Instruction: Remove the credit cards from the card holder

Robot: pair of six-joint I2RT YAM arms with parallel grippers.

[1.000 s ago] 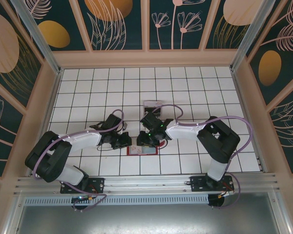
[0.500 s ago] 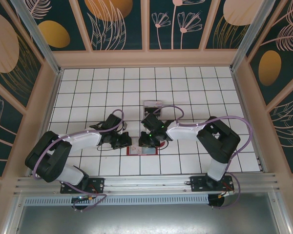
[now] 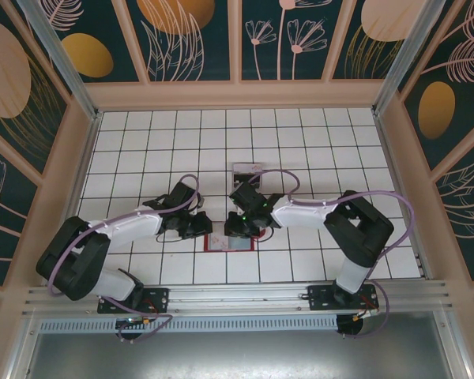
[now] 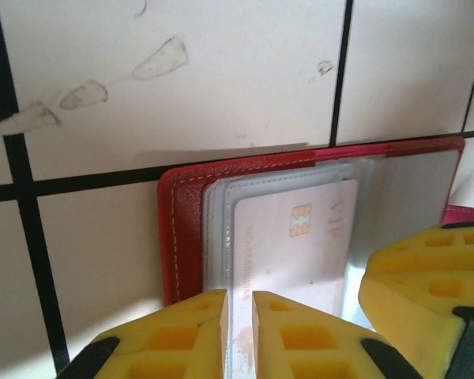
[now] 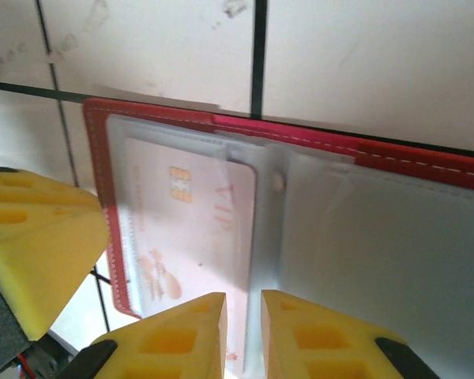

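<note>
The red card holder (image 3: 231, 244) lies open and flat on the tiled table. Its clear pockets (image 5: 379, 237) face up. A pale credit card (image 4: 296, 237) with a gold chip and "VIP" print sits in the left pocket, also visible in the right wrist view (image 5: 191, 229). My left gripper (image 4: 238, 316) is down at the holder's left end, jaws shut to a thin slit over the pocket edge. My right gripper (image 5: 243, 324) is over the middle fold, also shut to a thin slit above the card's inner edge. Nothing is pinched in either. The far half's pockets look empty.
A small grey-pink flat thing (image 3: 247, 168) lies a couple of tiles beyond the holder. Each gripper's yellow finger shows in the other's view: right finger (image 4: 426, 292), left finger (image 5: 31, 253). Wooden walls (image 3: 237, 95) ring the table.
Almost nothing has changed. The left arm's elbow has shifted slightly, and both grippers stay on the open card holder.
</note>
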